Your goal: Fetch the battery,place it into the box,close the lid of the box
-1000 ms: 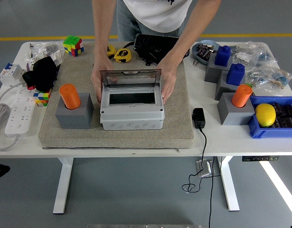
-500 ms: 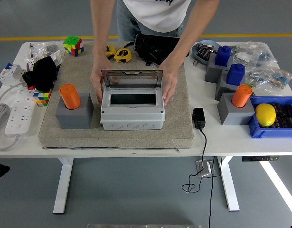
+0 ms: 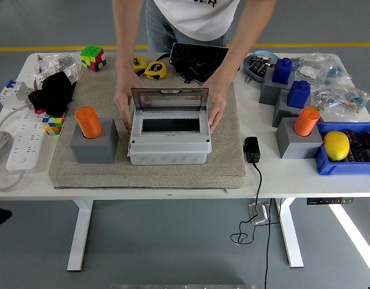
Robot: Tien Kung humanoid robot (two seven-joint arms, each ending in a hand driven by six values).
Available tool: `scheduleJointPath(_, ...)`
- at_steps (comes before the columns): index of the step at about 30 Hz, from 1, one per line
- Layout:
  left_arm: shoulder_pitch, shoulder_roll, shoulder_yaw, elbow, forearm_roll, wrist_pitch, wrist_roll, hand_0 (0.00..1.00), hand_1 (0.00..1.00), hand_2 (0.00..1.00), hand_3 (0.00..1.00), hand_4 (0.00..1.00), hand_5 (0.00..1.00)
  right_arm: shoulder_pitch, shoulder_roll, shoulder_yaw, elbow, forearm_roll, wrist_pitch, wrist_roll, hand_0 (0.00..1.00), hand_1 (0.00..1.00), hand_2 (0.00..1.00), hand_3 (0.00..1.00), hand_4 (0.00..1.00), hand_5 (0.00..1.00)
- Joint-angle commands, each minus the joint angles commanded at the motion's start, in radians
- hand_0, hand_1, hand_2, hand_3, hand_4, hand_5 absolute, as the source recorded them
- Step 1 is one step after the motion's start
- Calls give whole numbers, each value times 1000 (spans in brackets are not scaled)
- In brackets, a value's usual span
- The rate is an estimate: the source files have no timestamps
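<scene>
A grey box (image 3: 169,143) stands on the tan mat (image 3: 147,171) with its clear lid (image 3: 169,99) raised upright and its opening empty. A person at the far side holds the box with a hand on each side: one hand (image 3: 123,108) on its left, the other hand (image 3: 216,108) on its right. An orange cylindrical battery (image 3: 88,121) stands upright in a grey block (image 3: 94,144) left of the box. A second orange battery (image 3: 305,121) stands in a grey block (image 3: 298,142) at the right. Neither robot hand is in view.
Blue batteries (image 3: 282,70) in grey blocks, a blue bin (image 3: 347,164) with a yellow lemon (image 3: 336,145), and bagged parts lie at the right. A power strip (image 3: 27,141), Rubik's cubes (image 3: 92,58), a black cloth (image 3: 54,91) and tape measures (image 3: 154,70) lie left and back. A black adapter (image 3: 252,149) sits beside the mat.
The person has shifted the box slightly to the right on the mat, both hands staying on its sides. The lid stays raised.
</scene>
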Motion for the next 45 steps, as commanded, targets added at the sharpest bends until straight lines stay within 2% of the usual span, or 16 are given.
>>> scheduleJointPath(45, 0, 5, 7, -1, 0, 2, 1, 822, 826, 782, 780, 998, 933, 2, -2, -7, 0, 7, 10, -3, 870, 799, 747, 778, 998, 998)
